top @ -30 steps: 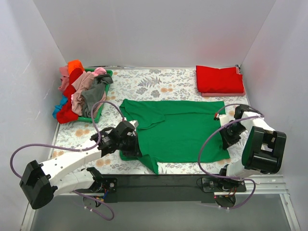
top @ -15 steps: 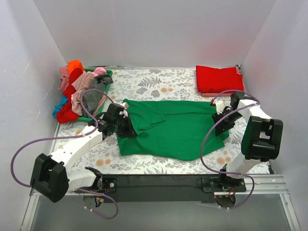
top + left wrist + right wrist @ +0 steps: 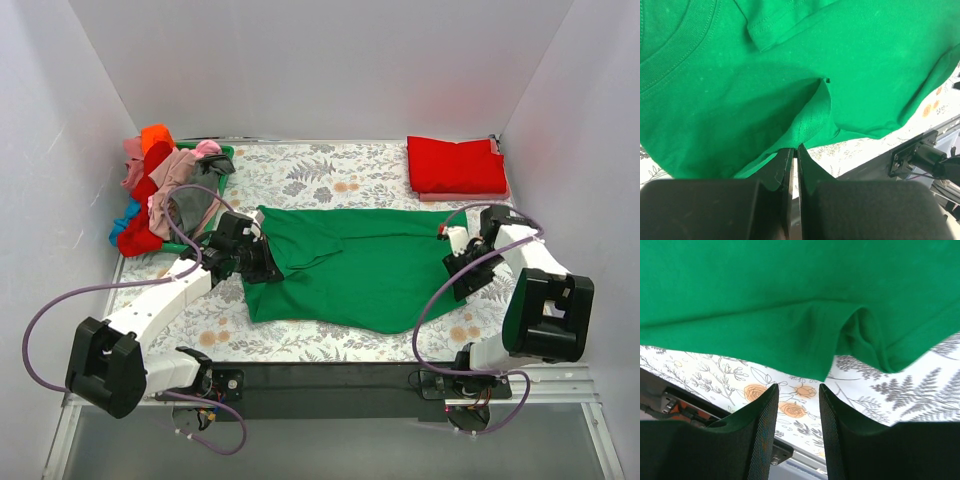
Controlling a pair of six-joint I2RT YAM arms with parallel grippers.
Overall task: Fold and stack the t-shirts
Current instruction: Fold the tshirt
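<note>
A bright green t-shirt (image 3: 360,270) lies spread across the middle of the floral cloth, its near part doubled over. My left gripper (image 3: 262,268) is at the shirt's left side and shut on a pinch of its edge (image 3: 807,125); the left wrist view shows the left gripper (image 3: 795,148) with jaws closed on that fabric. My right gripper (image 3: 463,268) stands open just off the shirt's right hem (image 3: 850,347). In the right wrist view the right gripper (image 3: 797,386) has only floral cloth between its fingers. A folded red t-shirt (image 3: 457,165) rests at the back right.
A green basket (image 3: 222,153) at the back left holds a heap of several shirts (image 3: 160,195) in red, orange, pink and grey. The floral cloth (image 3: 330,175) covers the table. White walls close in left, right and behind. A black rail (image 3: 330,378) runs along the near edge.
My left gripper carried the shirt's near-left edge away from the front, folding the near part over. My right gripper opened, let go of the right hem and drew slightly back.
</note>
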